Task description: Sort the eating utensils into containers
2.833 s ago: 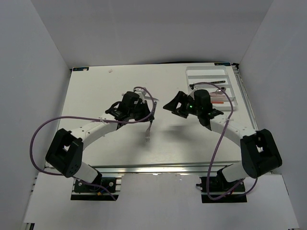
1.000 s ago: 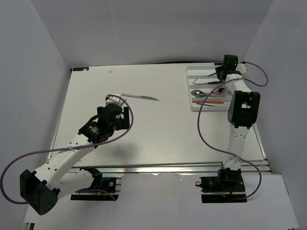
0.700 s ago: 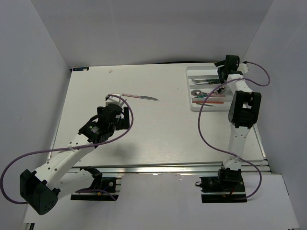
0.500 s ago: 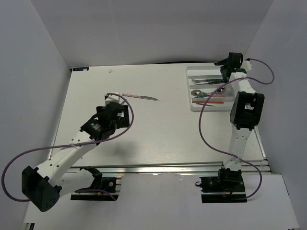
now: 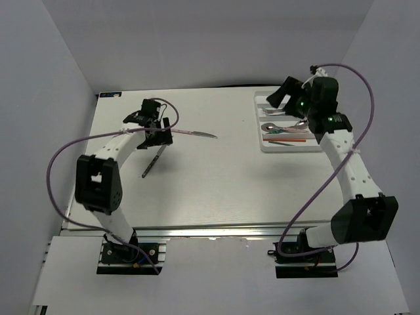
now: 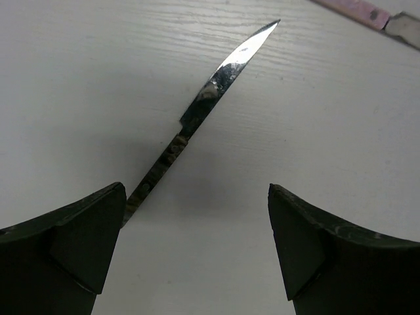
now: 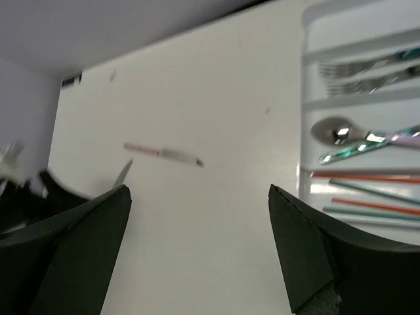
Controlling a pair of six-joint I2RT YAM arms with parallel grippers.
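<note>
A dark-handled silver knife [image 5: 152, 163] lies on the table; in the left wrist view its blade [image 6: 223, 72] points away and its handle runs under my left finger [image 6: 79, 236]. My left gripper [image 6: 197, 190] [image 5: 159, 126] hangs open just above it, holding nothing. A pink-handled knife [image 5: 191, 134] [image 7: 163, 153] [image 6: 357, 10] lies a little farther back. The white tray [image 5: 258, 119] [image 7: 304, 72] holds forks [image 7: 367, 65], spoons [image 7: 341, 130] and orange and green sticks [image 7: 374, 190] in separate compartments. My right gripper [image 5: 283, 98] [image 7: 200, 190] is open and empty above the tray's left side.
White walls close in the table on the left, back and right. Purple cables loop from both arms. The tray sits at the table's back right corner, next to the right edge.
My right gripper opened, leaving a fork in the tray, then lifted back toward the table's middle. My left arm swung toward the back left, and the dark-handled knife now shows beside it.
</note>
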